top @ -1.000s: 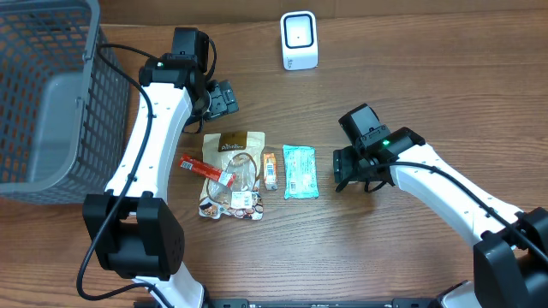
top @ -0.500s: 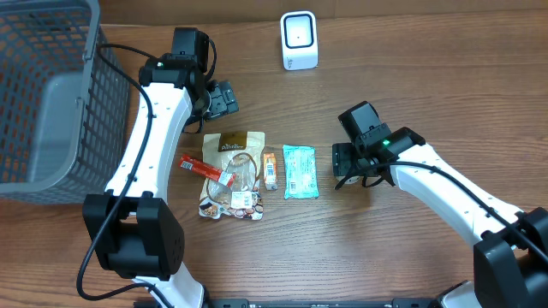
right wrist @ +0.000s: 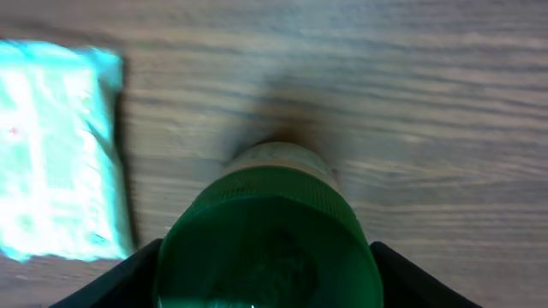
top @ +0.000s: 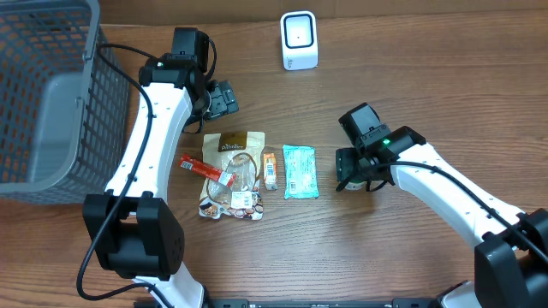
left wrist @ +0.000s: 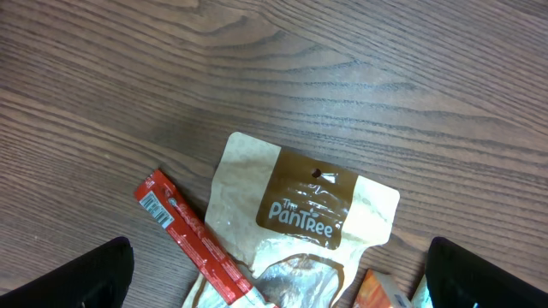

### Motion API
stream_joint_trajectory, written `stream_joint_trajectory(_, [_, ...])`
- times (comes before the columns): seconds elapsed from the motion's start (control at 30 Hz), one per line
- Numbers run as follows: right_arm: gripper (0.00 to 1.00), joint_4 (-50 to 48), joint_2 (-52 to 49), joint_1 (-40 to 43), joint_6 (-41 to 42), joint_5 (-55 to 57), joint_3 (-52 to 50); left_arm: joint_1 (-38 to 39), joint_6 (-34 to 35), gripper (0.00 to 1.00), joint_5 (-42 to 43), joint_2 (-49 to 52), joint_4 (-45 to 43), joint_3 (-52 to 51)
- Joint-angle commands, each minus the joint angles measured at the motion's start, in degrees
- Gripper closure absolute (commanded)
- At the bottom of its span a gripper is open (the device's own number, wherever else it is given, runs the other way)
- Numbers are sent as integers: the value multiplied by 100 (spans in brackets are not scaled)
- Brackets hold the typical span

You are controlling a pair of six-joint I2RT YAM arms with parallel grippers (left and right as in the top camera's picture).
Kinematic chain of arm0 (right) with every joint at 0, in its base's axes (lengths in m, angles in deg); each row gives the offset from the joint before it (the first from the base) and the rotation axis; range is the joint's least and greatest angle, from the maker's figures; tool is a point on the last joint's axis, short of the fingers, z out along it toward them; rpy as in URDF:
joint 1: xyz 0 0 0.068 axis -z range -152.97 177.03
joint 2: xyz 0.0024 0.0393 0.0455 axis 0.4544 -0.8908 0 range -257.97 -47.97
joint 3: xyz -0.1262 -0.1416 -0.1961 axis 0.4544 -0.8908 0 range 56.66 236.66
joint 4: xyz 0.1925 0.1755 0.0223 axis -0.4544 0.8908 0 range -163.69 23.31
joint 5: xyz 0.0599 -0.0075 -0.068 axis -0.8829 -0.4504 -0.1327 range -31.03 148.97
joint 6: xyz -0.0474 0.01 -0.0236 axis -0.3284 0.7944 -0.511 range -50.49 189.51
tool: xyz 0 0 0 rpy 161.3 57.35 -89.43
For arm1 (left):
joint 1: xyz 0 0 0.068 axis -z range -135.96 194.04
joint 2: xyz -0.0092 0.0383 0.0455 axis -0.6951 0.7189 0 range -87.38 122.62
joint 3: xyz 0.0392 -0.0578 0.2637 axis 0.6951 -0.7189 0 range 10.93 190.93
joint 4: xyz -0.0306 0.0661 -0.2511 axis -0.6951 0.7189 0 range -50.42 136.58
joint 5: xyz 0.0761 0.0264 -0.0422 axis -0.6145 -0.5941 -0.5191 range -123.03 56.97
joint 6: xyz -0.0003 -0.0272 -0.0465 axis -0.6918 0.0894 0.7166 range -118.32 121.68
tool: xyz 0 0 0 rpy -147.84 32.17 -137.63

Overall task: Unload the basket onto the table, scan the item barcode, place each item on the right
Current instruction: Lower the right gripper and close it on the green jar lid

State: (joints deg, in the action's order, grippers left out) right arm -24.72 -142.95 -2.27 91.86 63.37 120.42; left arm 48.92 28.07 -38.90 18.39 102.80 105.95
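Right gripper [right wrist: 265, 269] has its jaws opening around the green bottle [right wrist: 267, 214] at the cap end, near the teal packet [right wrist: 51, 145]. Left gripper [left wrist: 276, 278] is spread wide, empty, hovering over the PanTree pouch [left wrist: 308, 205]

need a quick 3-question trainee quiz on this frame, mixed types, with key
1. True or false: the teal packet lies inside the basket.
2. What stands between the fingers of the right claw? A) red stick packet B) green bottle C) white scanner
3. In the left wrist view, what brand name is printed on the brown pouch?

Key: 1 false, it lies on the table; 2 B; 3 PanTree.
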Motion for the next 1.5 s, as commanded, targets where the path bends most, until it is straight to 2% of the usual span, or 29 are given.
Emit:
stream_joint_trajectory(0.0, [24,214,-31,2,-33,402,-83,7,-66,0,-55,-90,-7,70])
stream_joint_trajectory(0.13, [23,254,-31,2,-317,485,-83,7,-66,0,-55,-90,-7,70])
stream_joint_trajectory(0.47, [22,258,-31,7,-323,457,-81,7,-66,0,-55,-90,-7,70])
stream_joint_trajectory(0.63, [9,186,-31,20,-328,459,-74,7,-66,0,-55,-90,-7,70])
stream_joint_trajectory(0.73, [6,212,-31,68,-326,455,26,7,-66,0,-55,-90,-7,70])
stream_joint_trajectory(1.07, [3,1670,-31,341,-330,61,1631,7,-66,0,-55,-90,-7,70])
stream_joint_trajectory(1.27, [1,1810,-122,339,-330,-22,1731,7,-66,0,-52,-90,-7,70])
stream_joint_trajectory(1.47, [2,1847,-721,339,-323,-24,1731,7,-66,0,-55,-90,-7,70])
